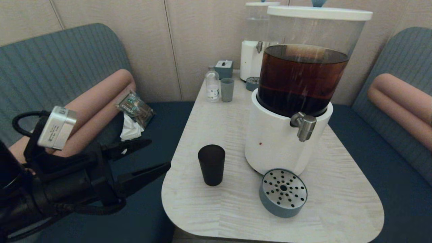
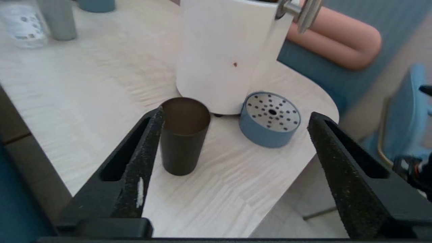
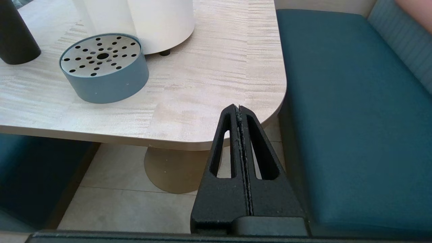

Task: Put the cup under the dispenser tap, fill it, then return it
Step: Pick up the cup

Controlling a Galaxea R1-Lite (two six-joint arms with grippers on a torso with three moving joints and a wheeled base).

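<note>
Your left gripper (image 1: 157,154) stands spread wide beside the dark cup (image 1: 211,164); it looks empty, probably light and slick, so clamp mid-wall.

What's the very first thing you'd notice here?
The big dispenser full of dark brown liquid, standing on the pale table. Next, the dark cup standing alone left of its white base, with the round blue drip tray in front. The left gripper hangs open off the table's left edge, pointing toward the cup.
</note>
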